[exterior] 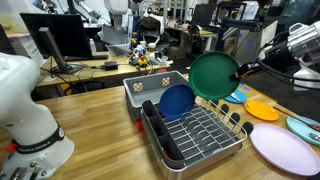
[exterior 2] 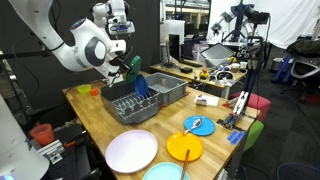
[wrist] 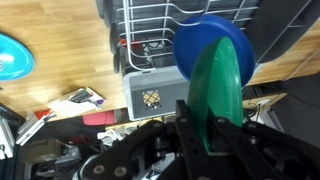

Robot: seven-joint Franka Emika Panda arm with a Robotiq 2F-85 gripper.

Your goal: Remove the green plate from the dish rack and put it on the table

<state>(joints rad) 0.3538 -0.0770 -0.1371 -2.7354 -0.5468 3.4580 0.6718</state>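
Note:
My gripper (exterior: 238, 72) is shut on the rim of the green plate (exterior: 212, 75) and holds it upright in the air above the dish rack (exterior: 200, 137). In the wrist view the green plate (wrist: 218, 90) stands edge-on between the black fingers (wrist: 198, 128). In an exterior view the plate (exterior 2: 131, 64) hangs just above the rack (exterior 2: 128, 107). A dark blue plate (exterior: 176, 102) still stands upright in the rack; it also shows in the wrist view (wrist: 205, 45). The wooden table (exterior: 100, 125) lies under everything.
A grey plastic bin (exterior: 150, 88) sits behind the rack. A lilac plate (exterior: 282, 148), an orange plate (exterior: 262, 108) and a teal plate (exterior: 303, 127) lie on the table beside the rack. A red cup (exterior 2: 41, 133) stands near a table corner. Monitors stand at the back.

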